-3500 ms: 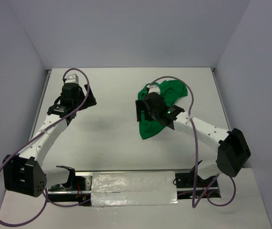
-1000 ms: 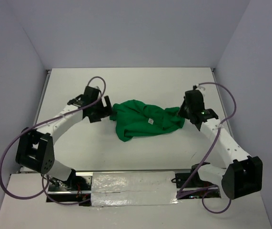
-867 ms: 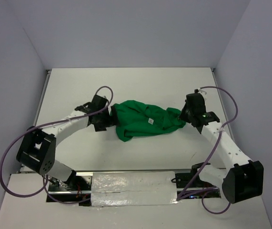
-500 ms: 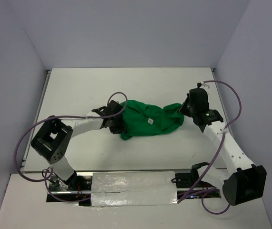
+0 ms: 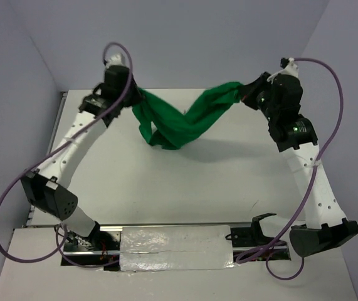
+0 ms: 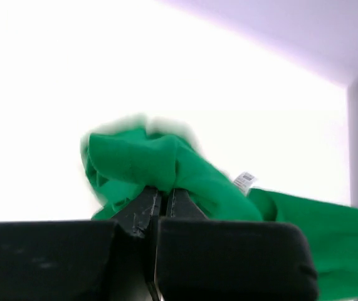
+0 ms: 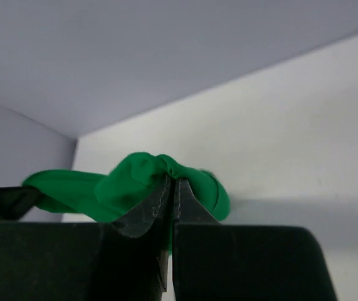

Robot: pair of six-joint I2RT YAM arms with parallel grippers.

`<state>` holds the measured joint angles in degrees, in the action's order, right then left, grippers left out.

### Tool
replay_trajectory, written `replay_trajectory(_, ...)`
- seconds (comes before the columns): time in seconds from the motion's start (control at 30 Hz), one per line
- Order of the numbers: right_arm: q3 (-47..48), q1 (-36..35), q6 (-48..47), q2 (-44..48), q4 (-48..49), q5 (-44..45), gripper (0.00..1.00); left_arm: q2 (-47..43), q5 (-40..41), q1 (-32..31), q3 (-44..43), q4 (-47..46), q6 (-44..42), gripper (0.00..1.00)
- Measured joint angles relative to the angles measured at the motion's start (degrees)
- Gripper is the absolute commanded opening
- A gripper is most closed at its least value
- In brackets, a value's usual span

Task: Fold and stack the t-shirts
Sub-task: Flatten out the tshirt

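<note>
Sagging green t-shirt (image 5: 177, 122), left jaws and right jaws clamped on it, label (image 6: 246, 181) visible only from left wrist

Counter (image 5: 166, 188): white, flat, pale grey walls on three sides. Near edge: black rail with a silver taped strip (image 5: 175, 249). Green t-shirt (image 5: 172, 125) hangs above the counter; whether its lowest fold touches the surface cannot be told. Its shadow (image 5: 229, 149) falls right of centre.

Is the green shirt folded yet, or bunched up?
Not folded: the t-shirt hangs twisted and bunched between the left gripper and right gripper, each shut on one end.
</note>
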<state>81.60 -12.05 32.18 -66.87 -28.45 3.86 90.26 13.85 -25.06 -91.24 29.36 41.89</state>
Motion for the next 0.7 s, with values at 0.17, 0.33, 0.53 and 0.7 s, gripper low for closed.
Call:
replay_trajectory(0.17,5.79,0.09,2.45,0.50,3.21,0.87,0.00,-2.45,3.58,6.05,-17.92,2.01,-6.88,0.00)
replay_trajectory(0.33,-5.64,0.24,4.59,10.29,5.97,5.86,0.18,-14.14,4.50,7.15,-7.69,-0.28,-10.43,0.00)
replay_trajectory(0.53,-36.59,0.42,8.11,25.22,8.59,7.21,0.56,-24.26,2.03,7.34,28.61,-9.38,-6.73,0.99)
replay_trajectory(0.7,-50.38,0.46,10.88,25.33,1.92,6.97,0.59,-9.88,-0.72,8.90,34.69,-3.72,-2.12,0.99)
